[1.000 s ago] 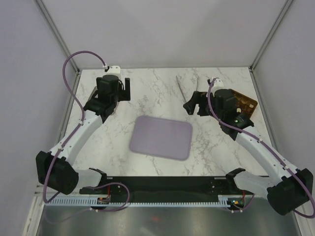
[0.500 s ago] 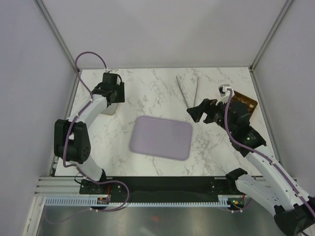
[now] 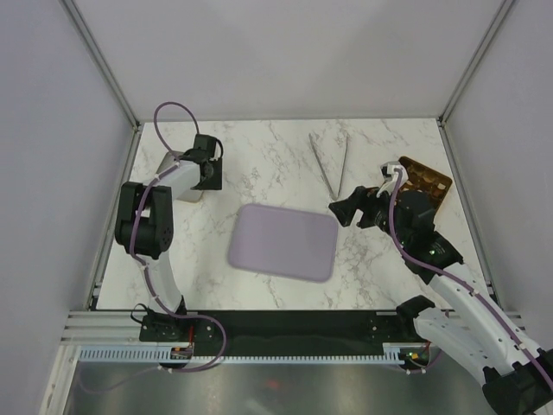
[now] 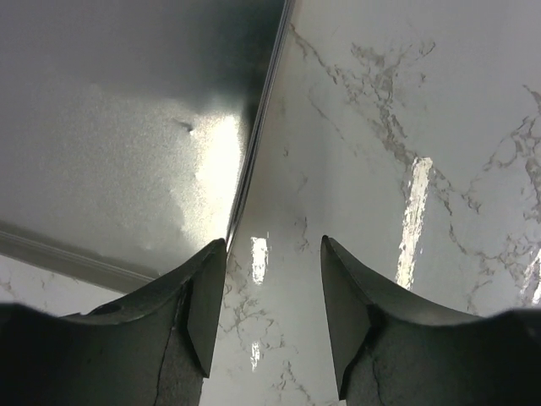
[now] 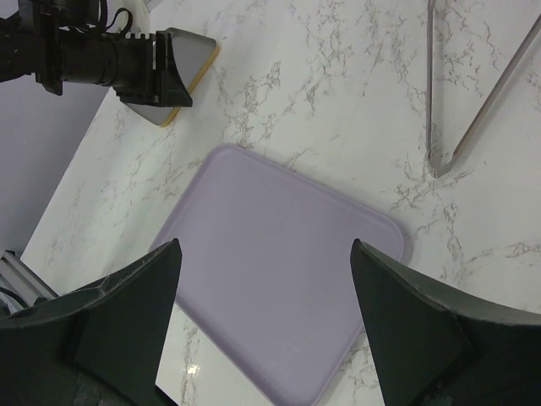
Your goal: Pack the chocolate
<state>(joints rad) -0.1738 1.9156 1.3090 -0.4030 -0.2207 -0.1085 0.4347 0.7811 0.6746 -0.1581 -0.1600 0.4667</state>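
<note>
No chocolate shows in any view. The lilac tray (image 3: 282, 240) lies empty in the middle of the marble table, and it takes up the middle of the right wrist view (image 5: 279, 288). My right gripper (image 3: 347, 210) hovers just off the tray's right edge, open wide (image 5: 264, 254) with nothing between its fingers. My left gripper (image 3: 210, 175) is at the back left beside a flat grey lid with a gold edge (image 3: 181, 177). Its jaws (image 4: 272, 254) stand partly apart over bare marble and hold nothing, with the grey lid (image 4: 127, 127) just to their left.
Metal tongs (image 3: 333, 160) lie at the back centre, also seen in the right wrist view (image 5: 473, 110). The gold compartmented box (image 3: 429, 180) sits at the back right, partly behind my right arm. The enclosure walls stand close to the table's left and right edges.
The left arm has folded back at the elbow, its gripper has dropped beside the grey lid, and its jaws have narrowed. The right gripper has drawn back toward me.
</note>
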